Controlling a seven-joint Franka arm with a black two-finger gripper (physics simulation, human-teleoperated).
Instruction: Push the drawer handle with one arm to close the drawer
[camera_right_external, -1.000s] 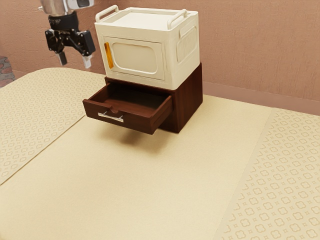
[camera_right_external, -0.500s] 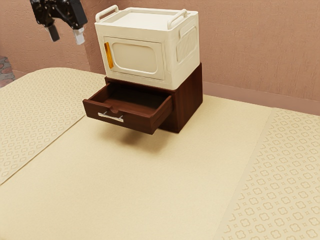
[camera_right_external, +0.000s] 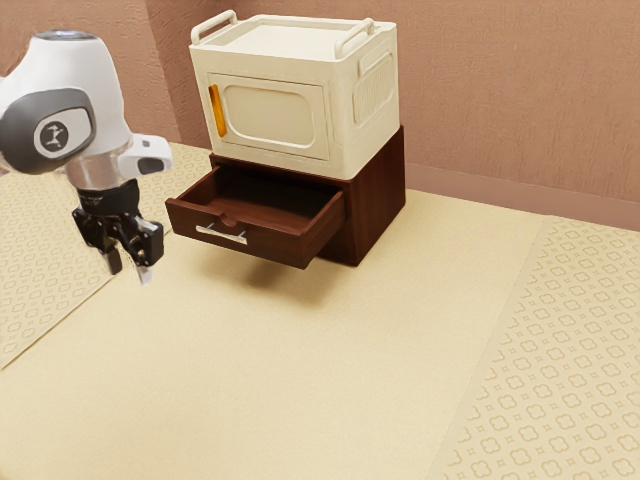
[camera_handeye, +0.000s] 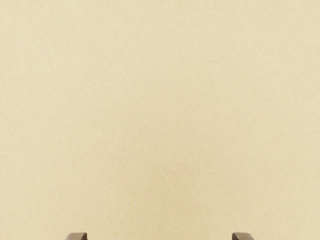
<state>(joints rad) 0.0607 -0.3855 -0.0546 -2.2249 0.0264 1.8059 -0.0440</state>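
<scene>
In the exterior view, the drawer (camera_right_external: 285, 243) is standing pulled out of the dark cabinet (camera_right_external: 376, 205), and its metal handle (camera_right_external: 221, 235) is facing outward, giving the arm a surface for pushing. The cabinet is resting on the pale tabletop (camera_right_external: 330, 370) and is carrying the white box (camera_right_external: 268, 115), whose weight is probably helping to steady the cabinet against a push. The gripper (camera_right_external: 130, 274) is hanging fingers-down, near the handle but not touching it, on the outer side of the drawer front; this placement is apparently leaving room for an inward stroke. Its fingers are standing apart with nothing between them. In the wrist view, the two fingertips are showing widely separated over bare tabletop, so the hand is pointing downward and is needing alignment with the handle before pushing.
</scene>
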